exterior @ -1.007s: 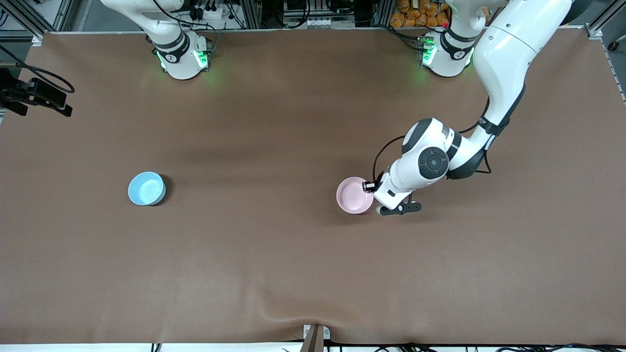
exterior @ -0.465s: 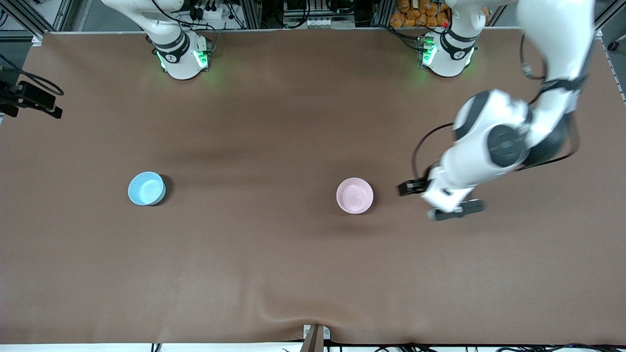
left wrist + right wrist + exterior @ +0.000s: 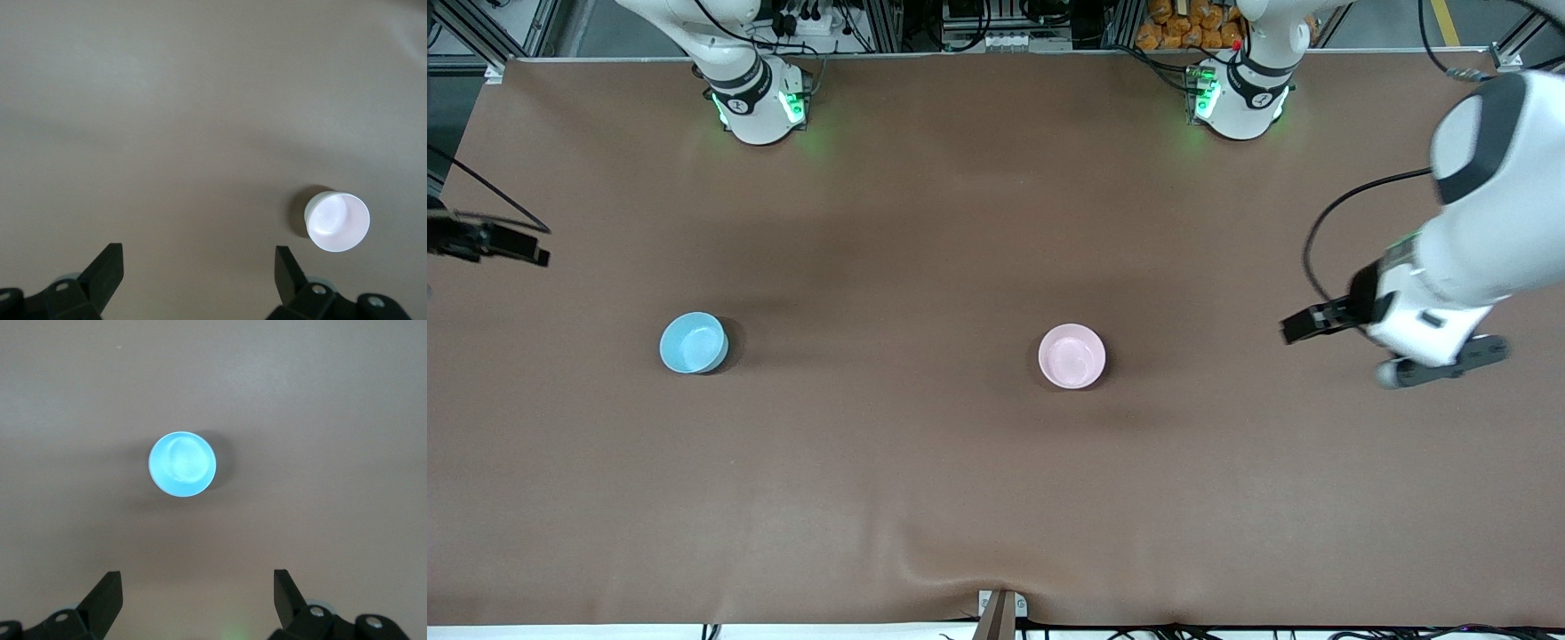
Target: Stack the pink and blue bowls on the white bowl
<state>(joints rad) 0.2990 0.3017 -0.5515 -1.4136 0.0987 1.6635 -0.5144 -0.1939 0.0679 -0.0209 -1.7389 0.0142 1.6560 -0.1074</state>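
The left gripper (image 3: 193, 280) hangs with its jaws spread wide and empty over bare table (image 3: 960, 489) toward the left arm's end. The right gripper (image 3: 193, 600), equally wide and empty, is up over the right arm's end. In the front view the pink bowl (image 3: 1072, 356) stands at 3 o'clock from the blue bowl (image 3: 693, 342), well apart.

The table (image 3: 960, 222) is covered with a plain brown mat. Two bowls stand directly on it, well apart: the white bowl, with the pink bowl (image 3: 1072, 356) in it, near the middle, and the blue bowl (image 3: 693, 342) toward the right arm's end.
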